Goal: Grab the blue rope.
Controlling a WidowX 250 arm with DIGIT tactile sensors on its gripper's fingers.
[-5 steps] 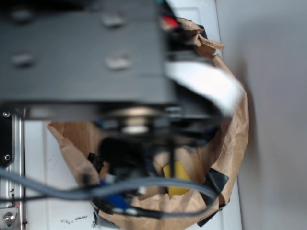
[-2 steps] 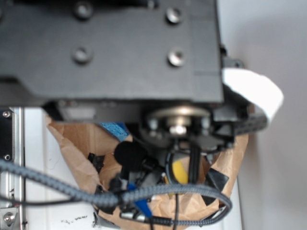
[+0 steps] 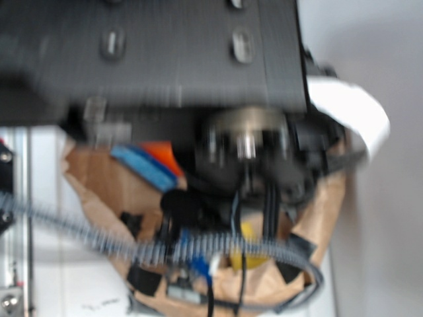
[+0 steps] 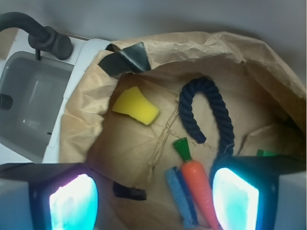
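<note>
The blue rope is a thick navy twisted rope bent into an arch on the brown paper, in the upper middle of the wrist view. One end stops near the toy carrot's green top; the other runs down behind my right finger. My gripper hovers above the paper, open, with nothing between its glowing pads. The rope lies ahead of it, towards the right finger. In the exterior view my arm hides the rope.
An orange toy carrot and a flat light-blue sponge lie between my fingers. A yellow sponge sits left of the rope. A grey sink with a black faucet is at left. My grey braided cable crosses the exterior view.
My arm has swung to the right across the exterior view and lifted slightly, uncovering the carrot and the light-blue sponge on the paper. The braided cable has shifted with it.
</note>
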